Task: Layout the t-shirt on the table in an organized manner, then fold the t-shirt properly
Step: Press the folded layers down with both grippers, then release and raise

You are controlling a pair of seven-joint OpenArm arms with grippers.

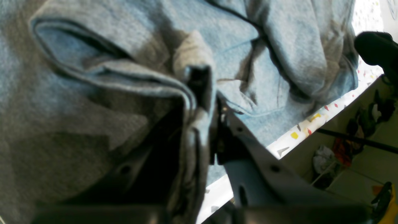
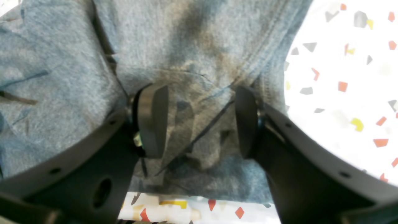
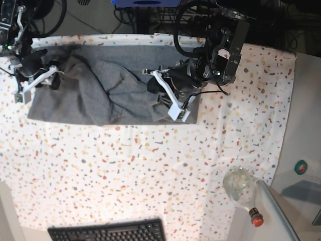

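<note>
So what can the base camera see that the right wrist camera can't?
Only the base view shows both arms at once, the whole t-shirt, a keyboard at the bottom edge and a bottle lying near the table's right side. Only the right wrist view shows the right claw close up, its pads apart over a wrinkled bit of shirt. Both show the grey shirt and the speckled table.
</note>
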